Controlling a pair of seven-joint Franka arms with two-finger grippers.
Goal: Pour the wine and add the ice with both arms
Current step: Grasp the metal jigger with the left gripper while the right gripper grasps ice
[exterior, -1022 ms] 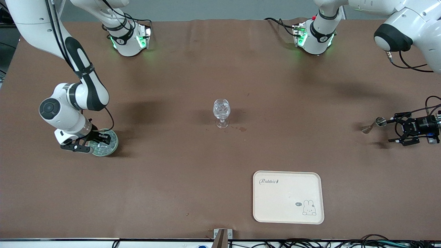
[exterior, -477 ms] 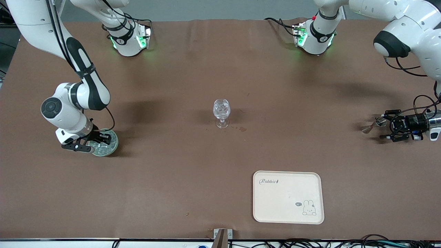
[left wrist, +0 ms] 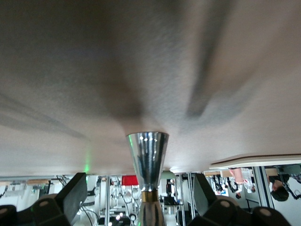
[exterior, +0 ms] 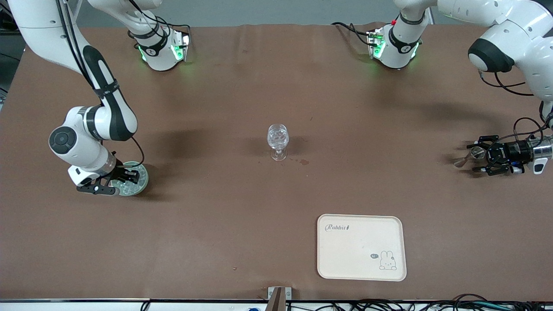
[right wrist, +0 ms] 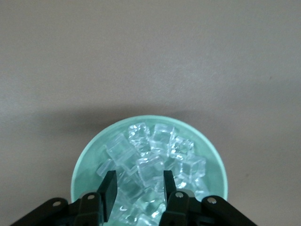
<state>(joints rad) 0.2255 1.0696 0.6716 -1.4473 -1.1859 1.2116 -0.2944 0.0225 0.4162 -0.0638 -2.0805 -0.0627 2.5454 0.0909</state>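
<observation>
Right tool point(right wrist: 136, 188) inside ice point(right wrist: 150, 165) bowl point(right wrist: 84, 160) rim

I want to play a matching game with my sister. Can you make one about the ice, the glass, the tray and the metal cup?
Things:
1. ice
2. glass
3. tray
4. metal cup

Places:
A. middle of the table
B. in the green bowl
C. nearest the front camera
D. at the left arm's end of the table

Pairs: 1-B, 2-A, 3-C, 4-D

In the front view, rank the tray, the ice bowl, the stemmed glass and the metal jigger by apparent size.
1. Tray
2. Ice bowl, partly hidden
3. Stemmed glass
4. Metal jigger, partly hidden, so least certain
</observation>
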